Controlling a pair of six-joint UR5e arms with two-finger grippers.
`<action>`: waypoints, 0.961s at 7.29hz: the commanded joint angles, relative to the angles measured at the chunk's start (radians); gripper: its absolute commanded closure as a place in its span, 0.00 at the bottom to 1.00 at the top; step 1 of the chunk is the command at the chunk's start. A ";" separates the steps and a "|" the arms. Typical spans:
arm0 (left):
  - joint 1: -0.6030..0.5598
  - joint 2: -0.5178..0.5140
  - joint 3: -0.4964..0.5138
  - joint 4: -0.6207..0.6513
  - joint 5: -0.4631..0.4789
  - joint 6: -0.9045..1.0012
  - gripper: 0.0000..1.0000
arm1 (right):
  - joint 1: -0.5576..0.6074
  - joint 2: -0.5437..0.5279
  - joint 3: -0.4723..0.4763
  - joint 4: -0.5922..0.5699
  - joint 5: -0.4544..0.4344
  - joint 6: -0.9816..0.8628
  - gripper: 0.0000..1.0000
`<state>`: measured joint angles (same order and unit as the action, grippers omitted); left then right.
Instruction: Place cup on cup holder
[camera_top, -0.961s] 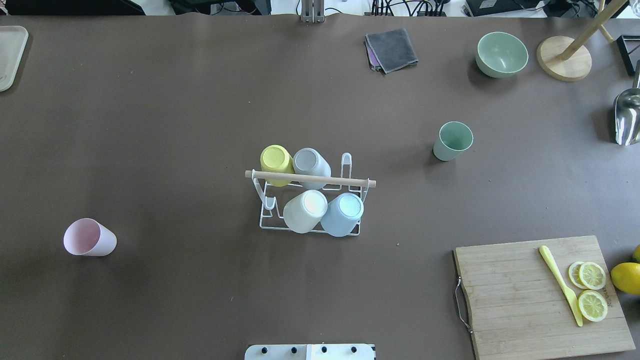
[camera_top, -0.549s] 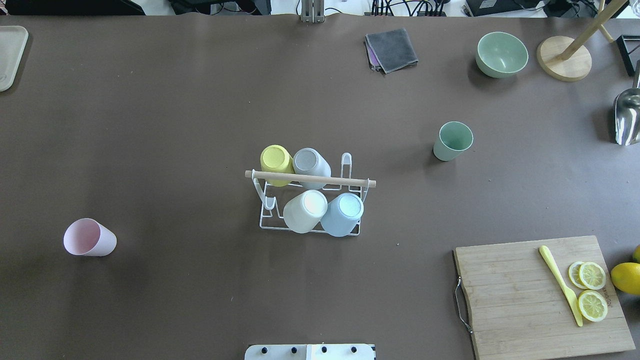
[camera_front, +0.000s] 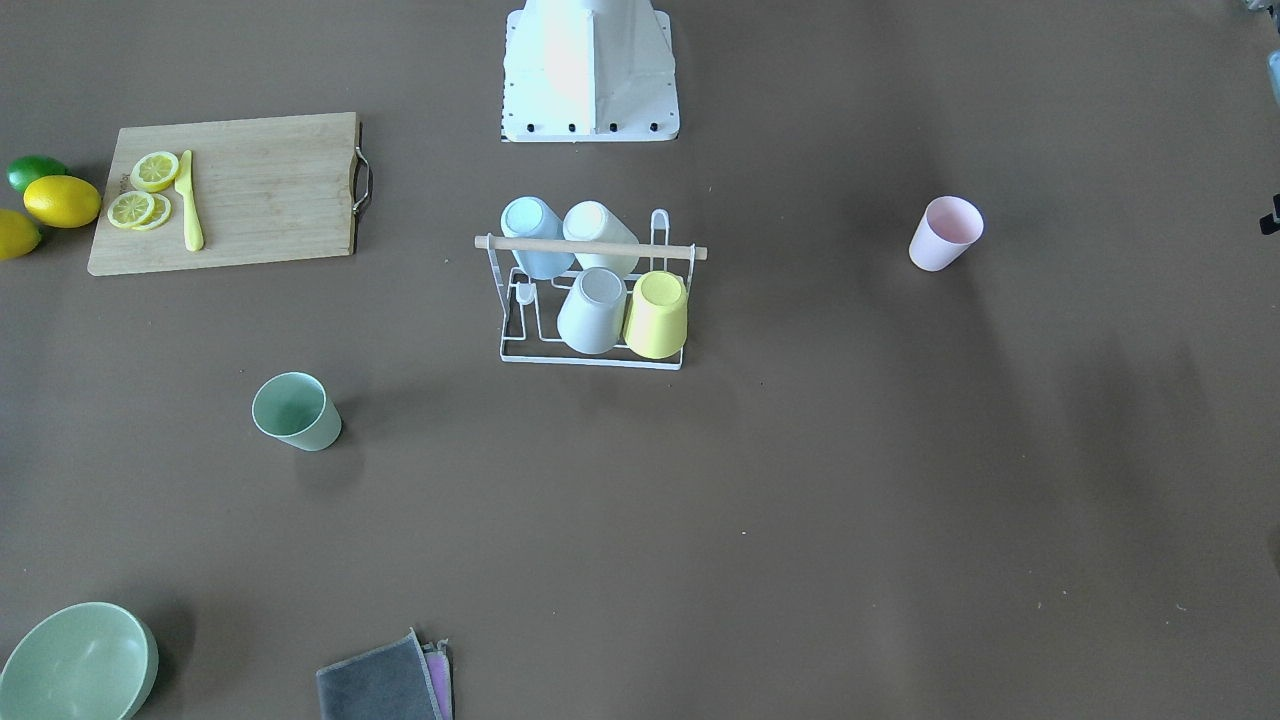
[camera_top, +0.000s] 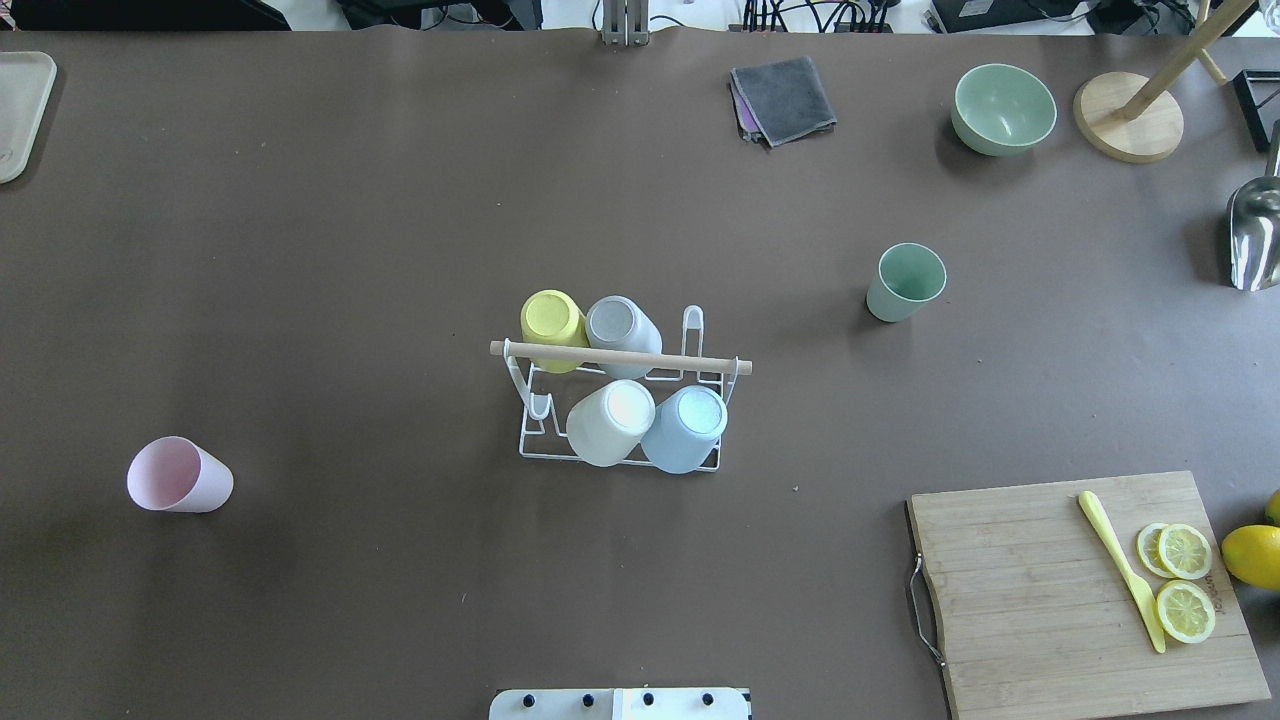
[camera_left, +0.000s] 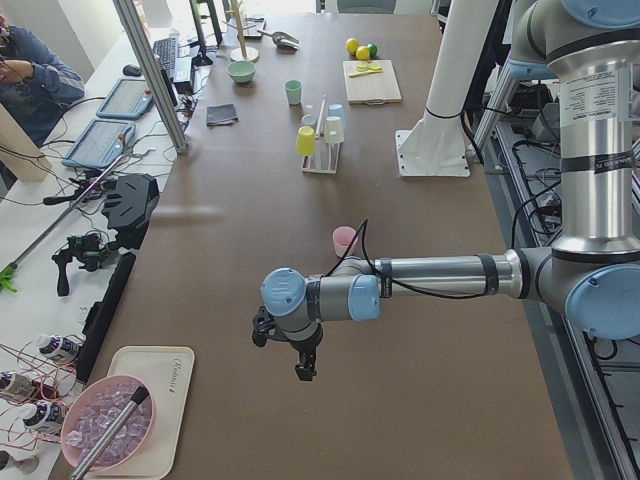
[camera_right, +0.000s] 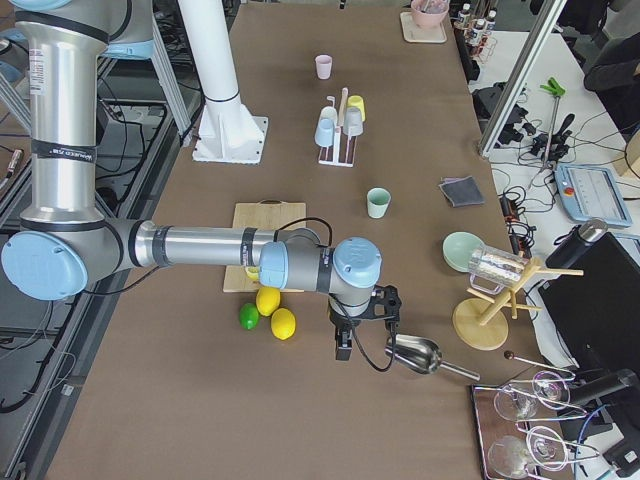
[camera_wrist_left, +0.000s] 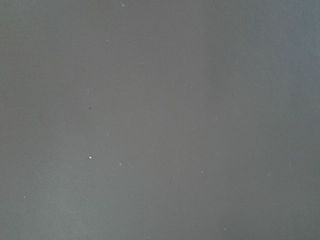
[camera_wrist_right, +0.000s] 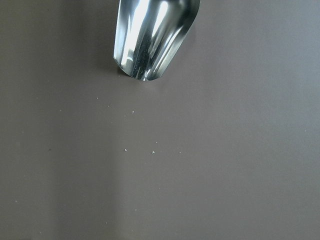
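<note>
Nothing has moved since before. We see the cup holder (camera_top: 620, 356) mid-table, pink cup (camera_top: 178, 476) at its eight o'clock, green cup (camera_top: 905, 282) at two. Left gripper (camera_left: 302, 370) and right gripper (camera_right: 341, 350) are apart.

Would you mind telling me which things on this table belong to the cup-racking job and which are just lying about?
Job in hand:
cup holder, already carrying four upturned cups
pink cup, loose on the table
green cup, loose on the table

Lying about:
cutting board, lemon slices, yellow knife, whole lemon, green bowl, grey cloth, metal scoop
</note>
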<state>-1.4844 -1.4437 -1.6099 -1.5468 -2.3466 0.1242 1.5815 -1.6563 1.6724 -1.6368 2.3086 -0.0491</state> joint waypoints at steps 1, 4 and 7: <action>0.001 -0.001 -0.002 0.000 0.001 0.000 0.02 | 0.000 0.001 -0.002 0.000 0.000 0.000 0.00; 0.004 -0.015 -0.007 0.005 0.004 0.000 0.02 | 0.000 0.001 0.001 0.000 -0.003 -0.001 0.00; 0.083 -0.067 -0.073 0.191 0.004 0.002 0.02 | 0.000 0.001 0.001 0.000 -0.002 0.000 0.00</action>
<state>-1.4518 -1.4690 -1.6584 -1.4628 -2.3447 0.1253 1.5815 -1.6552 1.6721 -1.6361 2.3067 -0.0503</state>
